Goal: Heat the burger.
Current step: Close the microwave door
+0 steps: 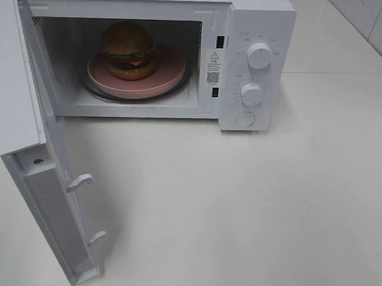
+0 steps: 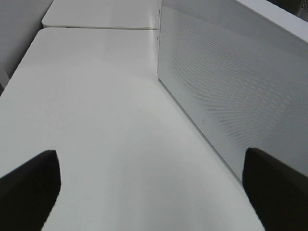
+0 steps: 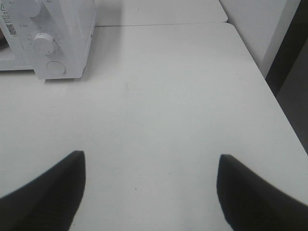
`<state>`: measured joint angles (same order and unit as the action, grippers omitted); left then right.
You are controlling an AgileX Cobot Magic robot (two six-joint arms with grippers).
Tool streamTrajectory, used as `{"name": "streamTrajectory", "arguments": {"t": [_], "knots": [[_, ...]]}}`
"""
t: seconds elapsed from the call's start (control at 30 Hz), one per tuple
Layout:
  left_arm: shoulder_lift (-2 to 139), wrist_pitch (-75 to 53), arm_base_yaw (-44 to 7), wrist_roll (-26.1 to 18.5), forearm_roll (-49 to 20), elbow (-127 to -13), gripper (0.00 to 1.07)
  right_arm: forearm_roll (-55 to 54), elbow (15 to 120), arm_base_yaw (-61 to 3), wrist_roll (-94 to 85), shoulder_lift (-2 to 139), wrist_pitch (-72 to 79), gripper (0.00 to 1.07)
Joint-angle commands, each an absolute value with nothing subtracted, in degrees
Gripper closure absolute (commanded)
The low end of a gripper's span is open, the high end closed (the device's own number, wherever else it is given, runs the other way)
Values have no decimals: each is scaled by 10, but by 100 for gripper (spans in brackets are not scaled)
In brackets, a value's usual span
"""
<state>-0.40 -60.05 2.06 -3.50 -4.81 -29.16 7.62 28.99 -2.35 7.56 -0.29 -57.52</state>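
The burger, golden-brown bun with lettuce and tomato showing, sits on a round pink plate inside the white microwave. The microwave door hangs wide open toward the front left. Neither arm appears in the exterior high view. My left gripper is open over bare table, beside the door's perforated outer face. My right gripper is open and empty above the table, to the right of the microwave's control panel.
Two white knobs and a round button are on the microwave's right panel. The white table stretches in front and to the right. A table edge and dark gap lie far right in the right wrist view.
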Motion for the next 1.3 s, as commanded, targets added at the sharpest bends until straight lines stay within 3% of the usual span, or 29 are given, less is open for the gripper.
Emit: {"name": "streamTrajectory", "arguments": {"t": [0.03, 1.3], "knots": [[-14, -595, 19, -30, -49, -289, 9, 77, 289, -19, 77, -17, -576, 35], [-14, -595, 19, -29, -54, -289, 9, 77, 289, -19, 77, -17, -576, 35]]}}
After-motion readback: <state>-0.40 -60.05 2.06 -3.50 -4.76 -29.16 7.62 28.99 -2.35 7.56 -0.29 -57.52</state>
